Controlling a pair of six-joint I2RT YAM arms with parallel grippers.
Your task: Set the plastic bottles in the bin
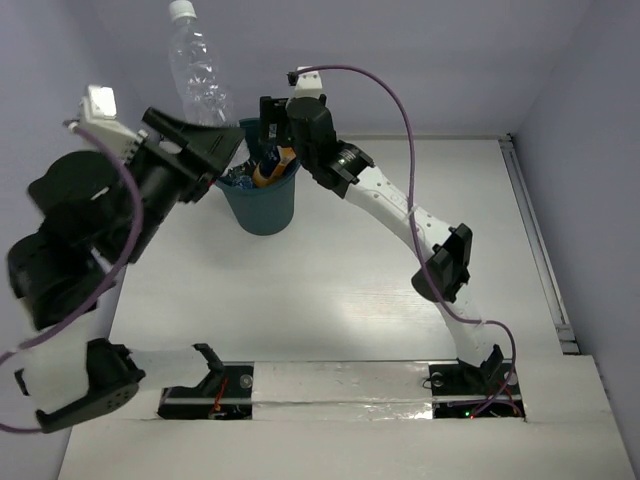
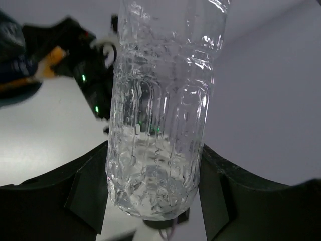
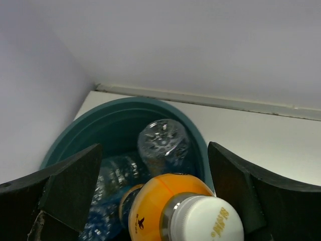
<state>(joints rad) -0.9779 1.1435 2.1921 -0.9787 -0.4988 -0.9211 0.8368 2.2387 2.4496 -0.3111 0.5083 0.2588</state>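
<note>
Between your left claw (image 2: 155,165) fingers (image 2: 86,193): clear bottle (image 2: 160,100), crinkly, base end clamped, a finger pressed on each side.
Left claw state: closed on the clear bottle; you're holding it up off the tabletop (image 1: 350,300).
Beyond left claw: bottle body sticks out past the fingertips, with its white cap (image 1: 181,10) at the end farthest from the claw.
Right of left claw, lower: bin (image 1: 262,212), dark teal, upright on the tabletop. You can't tell whether the held bottle is over the opening or beside it.
Right claw state: right claw (image 1: 272,130) has its jaws spread wide and seems to grip nothing.
Under right claw: bin opening directly below; the teal rim (image 3: 150,103) fills the space between the fingers (image 3: 70,188) in the wrist view.
Between right claw fingers, nearest the wrist camera: orange bottle (image 3: 160,196), orange-bottle cap (image 3: 208,223) toward the camera, upper end poking above the rim. There is a gap to one finger. You can't tell whether it touches the other.
Deeper below right claw: second clear bottle (image 3: 163,143), base end up, leaning inside the bin.
Same depth, beside the orange bottle: blue-label bottle (image 3: 108,188), partly hidden by the claw finger.
Bin load: at least three bottles inside; anything lower is hidden from you.
Claws to each other: near, left claw just left of the bin, right claw over it, not touching.
</note>
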